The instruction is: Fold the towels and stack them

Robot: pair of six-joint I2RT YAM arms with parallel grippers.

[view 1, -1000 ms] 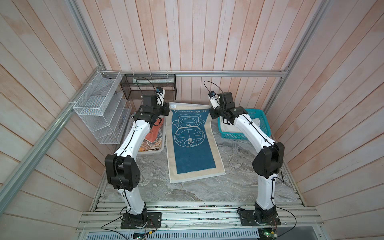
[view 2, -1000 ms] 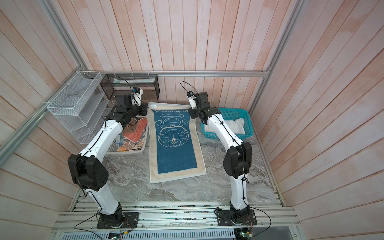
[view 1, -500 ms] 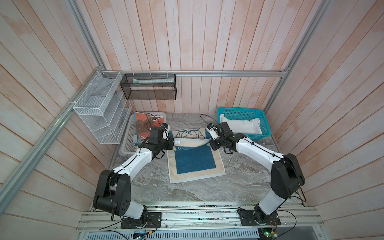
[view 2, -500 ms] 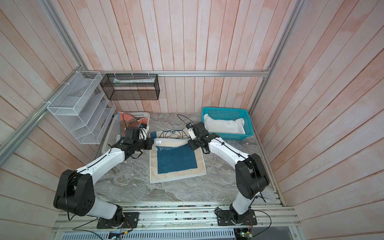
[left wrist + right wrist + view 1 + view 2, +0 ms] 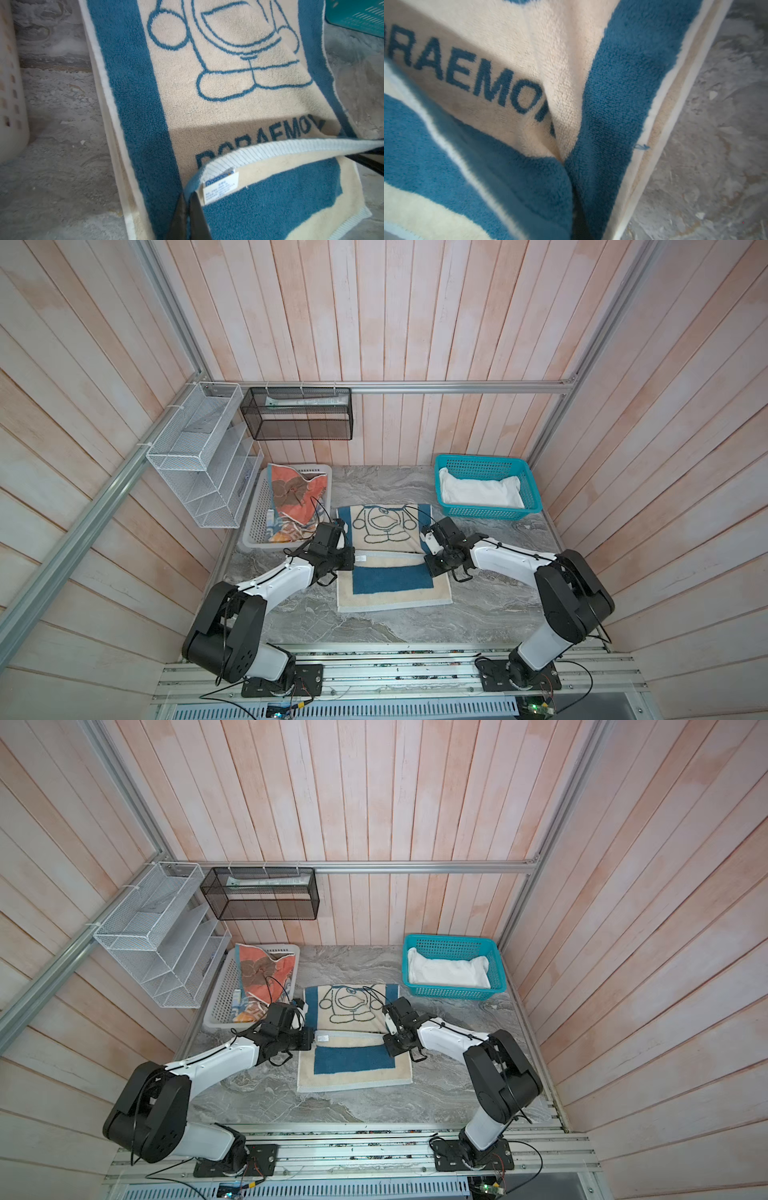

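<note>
The DORAEMON towel [image 5: 384, 526] lies in the middle of the tabletop [image 5: 374, 630], its length running from the far edge toward the near edge. The left gripper [image 5: 351, 560] and the right gripper [image 5: 429, 566] each hold one corner of the same hem, jaws narrow and pinched on the cloth. The left wrist view shows the corner beside the sewn label [image 5: 220, 187] clamped between the dark fingertips [image 5: 196, 216]. That hem hangs about midway over the lower layer, so the half-fold looks partly done.

To finish it well, both arms should likely travel together toward the near edge at equal height, hem taut between them, until it meets the near hem [image 5: 395, 601]. The side borders should line up before the jaws let go; uneven travel would skew the fold.

The white towel [image 5: 478, 491] sits in the teal basket [image 5: 486, 512] at the far right corner. The coral towel [image 5: 297, 493] is in the white basket [image 5: 255, 522] at the far left.
</note>
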